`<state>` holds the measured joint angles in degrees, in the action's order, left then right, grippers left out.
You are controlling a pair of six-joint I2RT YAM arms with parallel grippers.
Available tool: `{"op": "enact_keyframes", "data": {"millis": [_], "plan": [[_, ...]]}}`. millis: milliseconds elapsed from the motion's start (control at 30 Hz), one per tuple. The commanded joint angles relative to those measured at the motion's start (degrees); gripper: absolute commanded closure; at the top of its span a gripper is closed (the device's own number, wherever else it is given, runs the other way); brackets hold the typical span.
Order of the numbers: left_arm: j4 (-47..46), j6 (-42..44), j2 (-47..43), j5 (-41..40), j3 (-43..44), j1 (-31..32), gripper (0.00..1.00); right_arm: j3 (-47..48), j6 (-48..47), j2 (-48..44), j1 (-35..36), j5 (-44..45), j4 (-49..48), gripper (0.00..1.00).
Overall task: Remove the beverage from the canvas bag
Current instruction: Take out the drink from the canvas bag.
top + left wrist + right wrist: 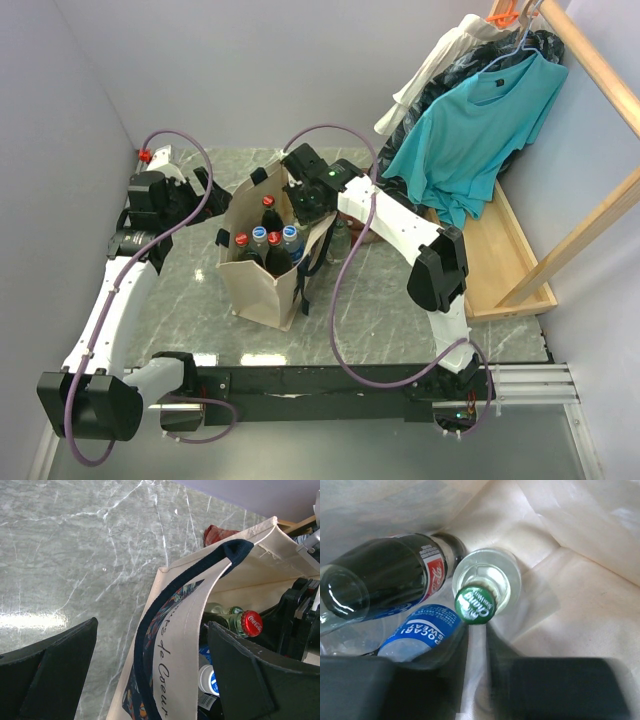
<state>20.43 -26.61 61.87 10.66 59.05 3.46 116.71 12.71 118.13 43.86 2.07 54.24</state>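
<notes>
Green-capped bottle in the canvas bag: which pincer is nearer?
Right. The right pincer hangs nearly closed just above the green-capped bottle, inside the canvas bag mouth. The left pincer is outside, open astride the bag's side wall and navy handle.

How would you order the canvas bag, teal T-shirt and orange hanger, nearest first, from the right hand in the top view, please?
1. canvas bag, its mouth around the right hand.
2. teal T-shirt, hanging off to the right.
3. orange hanger, top right corner.
</notes>
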Motion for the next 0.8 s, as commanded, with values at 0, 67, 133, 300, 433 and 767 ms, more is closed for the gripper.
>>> {"op": "enact_keyframes", "data": {"millis": [0, 67, 133, 300, 433, 767], "plan": [[-1.6, 0.5, -0.1, -0.1, 0.0, 0.1, 0.04, 1.5, -0.5, -0.5, 0.3, -0.1, 0.3, 0.88], [-1.7, 0.5, -0.1, 0.0, 0.1, 0.1, 0.04, 0.9, -0.8, -1.1, 0.3, -0.1, -0.5, 0.97], [-1.7, 0.6, -0.1, -0.1, 0.0, 0.1, 0.04, 1.1, -0.9, -1.4, 0.3, 0.3, -1.2, 1.0], [-1.5, 0.9, 0.0, -0.2, 0.1, 0.1, 0.04, 1.9, -0.8, -2.0, 0.2, 1.4, -2.9, 1.0], [-1.5, 0.9, 0.0, -0.1, 0.1, 0.1, 0.04, 3.7, -0.7, -1.7, 0.3, 2.2, -2.2, 0.79], [-1.5, 0.9, 0.4, 0.2, 0.1, 0.1, 0.04, 3.7, -0.9, -1.7, 0.2, 3.6, -1.2, 0.42]]}}
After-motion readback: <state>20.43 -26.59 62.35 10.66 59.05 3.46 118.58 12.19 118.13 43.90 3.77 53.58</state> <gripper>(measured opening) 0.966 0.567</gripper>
